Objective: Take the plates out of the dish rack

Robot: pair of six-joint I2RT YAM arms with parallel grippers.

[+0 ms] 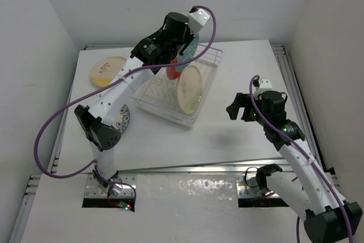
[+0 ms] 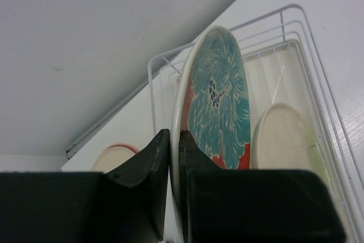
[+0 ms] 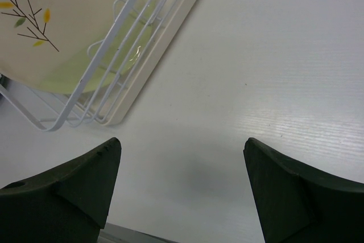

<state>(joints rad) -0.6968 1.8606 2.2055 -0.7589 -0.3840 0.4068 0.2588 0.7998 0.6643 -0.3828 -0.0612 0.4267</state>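
White tabletop (image 1: 239,135), white walls (image 1: 34,55). Left gripper (image 2: 174,140) pinches the rim of the red-and-teal plate (image 2: 219,106), upright in the dish rack (image 2: 296,21); right gripper (image 3: 181,146) stands partly open, empty, beside the rack. Risk — the thin edge grip could let the plate swing into the neighbouring cream plate (image 2: 281,135) or snag wires. No legible writing.

Bright, even light from above washes the white table (image 1: 244,72) in the top view, with glare on the shiny panel (image 1: 187,189) at bottom centre and a soft shadow below the dish rack (image 1: 165,114). In the left wrist view, the left gripper (image 2: 174,140) looms dark and blurred along the bottom edge, while the plate (image 2: 219,106) is crisp.
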